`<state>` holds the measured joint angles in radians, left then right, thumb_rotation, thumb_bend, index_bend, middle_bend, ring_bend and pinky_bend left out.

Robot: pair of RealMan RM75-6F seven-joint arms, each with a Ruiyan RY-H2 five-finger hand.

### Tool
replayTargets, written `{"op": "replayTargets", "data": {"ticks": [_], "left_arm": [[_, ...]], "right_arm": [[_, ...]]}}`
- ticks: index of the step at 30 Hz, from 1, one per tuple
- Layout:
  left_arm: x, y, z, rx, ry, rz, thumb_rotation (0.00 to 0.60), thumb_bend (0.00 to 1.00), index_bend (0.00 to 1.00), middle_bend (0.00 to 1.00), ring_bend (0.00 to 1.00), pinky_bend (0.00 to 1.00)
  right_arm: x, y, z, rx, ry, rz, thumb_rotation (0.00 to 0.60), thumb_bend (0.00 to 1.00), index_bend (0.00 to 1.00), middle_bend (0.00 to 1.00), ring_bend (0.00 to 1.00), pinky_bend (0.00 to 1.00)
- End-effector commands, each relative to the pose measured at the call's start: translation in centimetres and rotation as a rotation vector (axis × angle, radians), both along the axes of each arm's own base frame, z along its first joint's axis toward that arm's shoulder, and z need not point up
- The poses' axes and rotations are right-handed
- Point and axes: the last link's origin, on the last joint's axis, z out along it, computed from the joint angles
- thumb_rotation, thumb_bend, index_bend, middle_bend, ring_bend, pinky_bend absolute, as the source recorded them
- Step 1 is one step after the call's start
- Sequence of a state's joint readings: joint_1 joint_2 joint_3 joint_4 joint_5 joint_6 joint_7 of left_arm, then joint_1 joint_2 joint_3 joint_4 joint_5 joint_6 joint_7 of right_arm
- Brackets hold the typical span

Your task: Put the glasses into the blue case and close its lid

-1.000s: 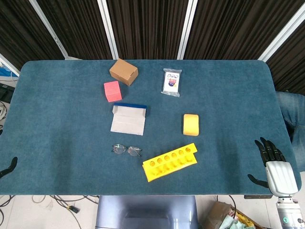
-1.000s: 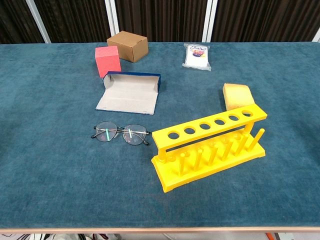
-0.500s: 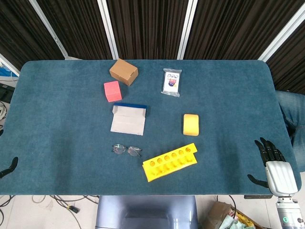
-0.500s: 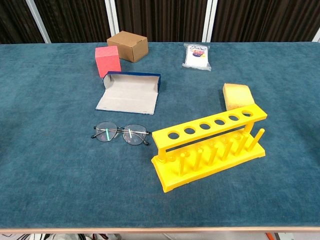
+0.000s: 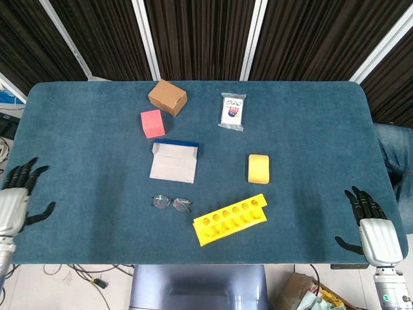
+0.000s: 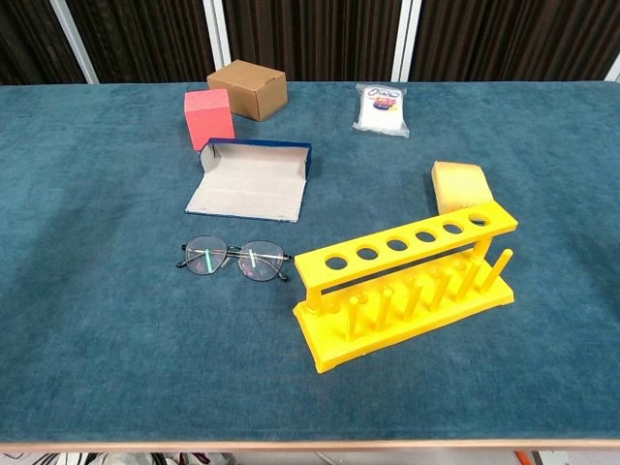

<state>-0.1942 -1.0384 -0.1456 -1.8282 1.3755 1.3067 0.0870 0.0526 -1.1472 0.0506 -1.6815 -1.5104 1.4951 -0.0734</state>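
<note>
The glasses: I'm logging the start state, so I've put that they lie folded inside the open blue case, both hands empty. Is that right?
Not quite. The glasses lie on the table, in front of the open blue case, not inside it; the chest view shows this. The left hand and right hand are indeed empty.

glasses [image 6: 234,259]: folded flat on worktop [image 6: 87,320], just in front of case
blue case [image 6: 254,180]: lid open, grey lining up
yellow rack [image 6: 405,283]: right of glasses
sponge [image 6: 459,185]: behind rack
pink block [image 6: 209,118], brown box [image 6: 247,89], white packet [image 6: 382,108]: far side
</note>
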Motion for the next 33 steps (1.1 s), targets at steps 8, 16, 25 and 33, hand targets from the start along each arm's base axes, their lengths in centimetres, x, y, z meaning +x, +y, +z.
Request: {"op": "replayTargets", "data": {"ticks": [8,16,25,33], "left_arm": [[10.0,6.9,-5.8,-0.294,-0.017,-0.121,0.600,0.27,0.26,0.01,0.00,0.00],[13.1,8.5,-13.0,-0.364,0.041,-0.099,0.600,0.31,0.33,0.02,0.00,0.00],[14.3,8.9,-16.3,-0.337,0.085,-0.090,0.600,0.31,0.42,0.04,0.00,0.00],[15.0,9.1,-18.3,-0.363,0.099,-0.095,0.600,0.33,0.46,0.06,0.00,0.00]], "right_arm": [[-0.1,-0.1,0.1,-0.003,0.006,-0.005,0.600,0.00,0.00,0.00,0.00,0.18],[-0.2,-0.2,0.1,-0.002,-0.004,-0.013,0.600,0.00,0.00,0.00,0.00,0.18],[-0.2,-0.2,0.2,-0.002,-0.008,-0.016,0.600,0.00,0.00,0.00,0.00,0.18],[-0.3,-0.3,0.3,-0.002,-0.014,-0.022,0.600,0.00,0.00,0.00,0.00,0.18]]}}
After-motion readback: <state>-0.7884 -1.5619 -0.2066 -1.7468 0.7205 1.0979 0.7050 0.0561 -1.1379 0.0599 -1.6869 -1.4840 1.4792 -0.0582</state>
